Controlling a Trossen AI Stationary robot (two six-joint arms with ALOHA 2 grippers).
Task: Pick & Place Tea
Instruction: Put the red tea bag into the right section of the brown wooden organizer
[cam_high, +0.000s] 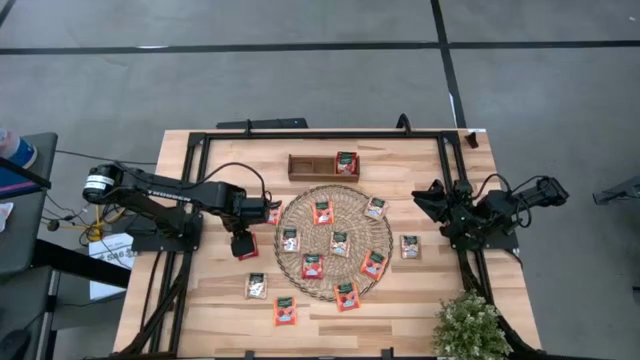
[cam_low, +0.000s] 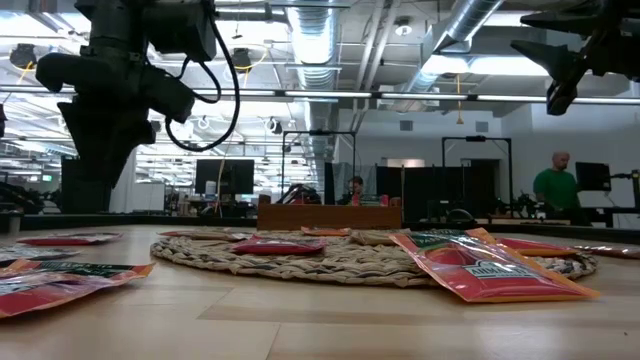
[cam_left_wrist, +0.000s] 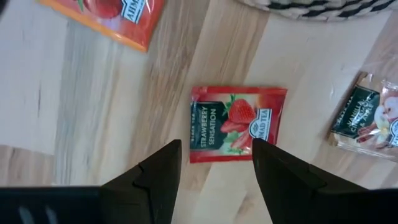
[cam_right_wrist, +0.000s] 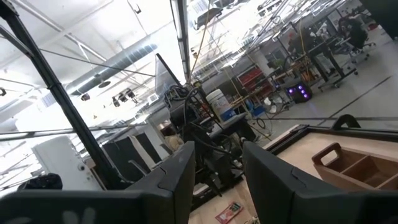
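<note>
Currently my left gripper (cam_left_wrist: 214, 171) hovers jaws apart, empty, straddling a strawberry tea packet (cam_left_wrist: 236, 123) mid-frame, lined up for a grab. Right gripper (cam_right_wrist: 214, 177) parked at right, jaws apart, holding nothing, out of the way.

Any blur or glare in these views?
Low view: nearest tea packets soft, ceiling lights blown out. Left wrist view: strawberry packet label readable between the open left pincer fingers, edges soft. Right wrist view: bright glare from the ceiling. High view: even light.
</note>
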